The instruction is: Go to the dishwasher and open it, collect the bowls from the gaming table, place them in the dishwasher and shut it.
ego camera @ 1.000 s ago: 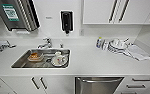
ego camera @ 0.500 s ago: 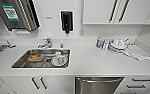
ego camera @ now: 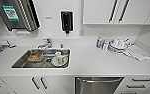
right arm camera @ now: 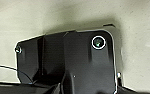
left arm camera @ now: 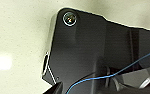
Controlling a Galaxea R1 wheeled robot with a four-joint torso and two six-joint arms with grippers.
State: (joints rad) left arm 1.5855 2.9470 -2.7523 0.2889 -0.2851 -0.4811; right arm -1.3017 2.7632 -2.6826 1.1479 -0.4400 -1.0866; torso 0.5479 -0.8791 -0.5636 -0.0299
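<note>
1. Between the earlier head views and now, nothing has visibly moved: the framing of the dishwasher front matches.
2. The sink and its dishes sit in the same places.

The dishwasher sits closed under the white counter — steel front, bar handle across its top. Left of it, a sink holds white crockery and an orange-filled dish, a faucet behind. Stacked plates stand on the counter — a black dispenser hangs on the wall.
</note>
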